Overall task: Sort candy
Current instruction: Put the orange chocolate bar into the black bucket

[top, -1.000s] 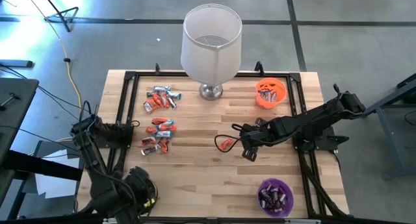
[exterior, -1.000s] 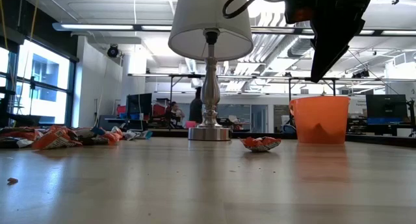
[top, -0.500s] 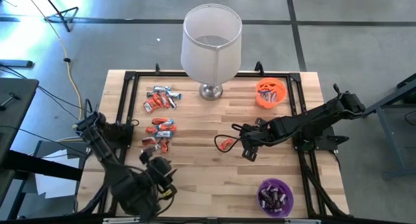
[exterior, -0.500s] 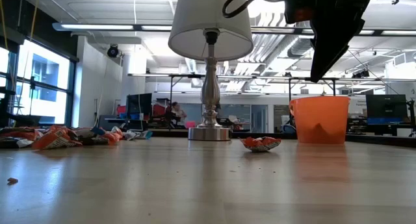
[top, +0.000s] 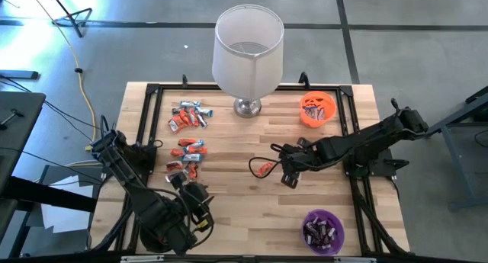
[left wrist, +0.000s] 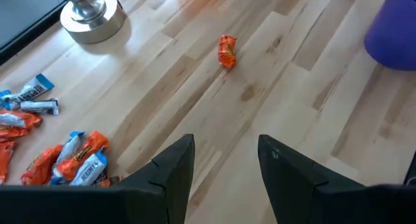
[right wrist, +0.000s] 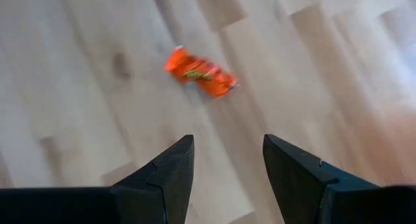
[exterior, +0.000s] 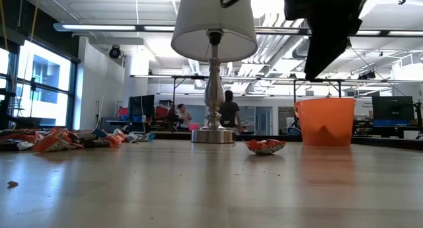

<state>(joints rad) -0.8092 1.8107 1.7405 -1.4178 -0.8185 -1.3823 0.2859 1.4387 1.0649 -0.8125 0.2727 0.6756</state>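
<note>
One orange-red candy [top: 264,168] lies alone at the high view's centre, just left of the right end effector [top: 285,174]; the unsorted candy pile [top: 187,160] sits centre-left, with the left end effector [top: 200,210] lower left. Low view: that lone piece rests apart from the orange bowl [exterior: 324,121]. Right wrist view: fingers part open, empty, candy just ahead. Left wrist view: likewise part open, empty. Picking seems underway; next likely lowering, closing around the wrapper.

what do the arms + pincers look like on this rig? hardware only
Both arms are dark, near-black, jointed links. The left arm has yellow markings near its wrist; a black cable loops off the right arm by its wrist. Left pincer and right pincer each have two dark, flat, tapering fingers with angular edges.
</note>
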